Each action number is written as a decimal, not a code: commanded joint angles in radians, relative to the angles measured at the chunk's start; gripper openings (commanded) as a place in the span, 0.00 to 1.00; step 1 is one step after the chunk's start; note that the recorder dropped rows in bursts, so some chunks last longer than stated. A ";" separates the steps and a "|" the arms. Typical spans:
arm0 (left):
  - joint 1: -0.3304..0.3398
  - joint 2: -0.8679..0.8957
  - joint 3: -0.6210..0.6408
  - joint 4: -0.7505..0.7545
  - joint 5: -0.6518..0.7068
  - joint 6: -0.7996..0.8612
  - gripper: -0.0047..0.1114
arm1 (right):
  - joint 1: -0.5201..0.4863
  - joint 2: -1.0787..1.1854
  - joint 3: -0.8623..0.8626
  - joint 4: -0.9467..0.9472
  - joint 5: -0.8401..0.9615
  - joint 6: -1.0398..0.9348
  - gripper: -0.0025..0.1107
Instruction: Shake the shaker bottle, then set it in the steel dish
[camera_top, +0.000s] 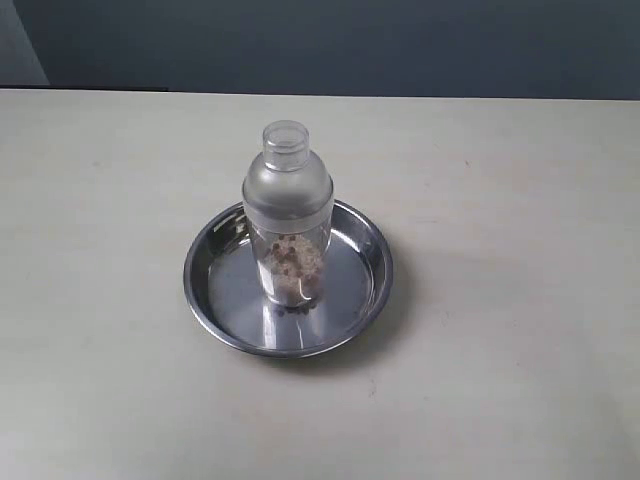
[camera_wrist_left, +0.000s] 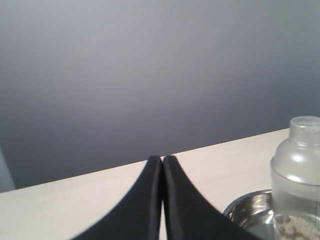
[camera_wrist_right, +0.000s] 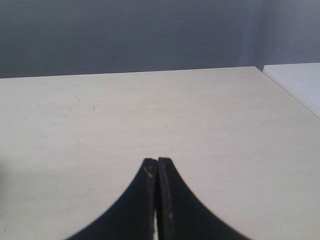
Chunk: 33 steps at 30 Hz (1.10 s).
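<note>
Pale tabletop (camera_top: 520, 200) under a dark wall carries the steel dish (camera_top: 225, 290), and the shaker bottle (camera_top: 287, 190) stands upright inside that dish, grains lying at its base. From the left wrist, the left gripper (camera_wrist_left: 162, 160) shows its black fingers pressed together on nothing, with the dish and bottle off to one side. From the right wrist, the right gripper (camera_wrist_right: 157, 162) is likewise closed and empty above bare tabletop

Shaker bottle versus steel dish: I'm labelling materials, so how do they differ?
The shaker bottle is frosted see-through plastic; the steel dish is shiny metal. The shaker bottle stands tall and narrow; the steel dish lies low and wide. The shaker bottle holds grains; the steel dish holds it. Both are round.
</note>
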<state>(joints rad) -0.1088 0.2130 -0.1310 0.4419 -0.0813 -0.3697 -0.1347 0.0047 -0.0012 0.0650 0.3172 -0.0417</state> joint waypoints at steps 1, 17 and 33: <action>0.039 -0.135 -0.002 0.027 0.225 -0.014 0.04 | -0.005 -0.005 0.001 0.001 -0.013 -0.002 0.01; 0.051 -0.165 0.055 0.012 0.314 -0.012 0.04 | -0.005 -0.005 0.001 0.001 -0.013 -0.002 0.01; 0.051 -0.213 0.131 -0.207 0.287 0.226 0.04 | -0.005 -0.005 0.001 0.001 -0.013 -0.002 0.01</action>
<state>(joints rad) -0.0618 0.0232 -0.0041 0.3665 0.1841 -0.2832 -0.1347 0.0047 -0.0012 0.0650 0.3172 -0.0417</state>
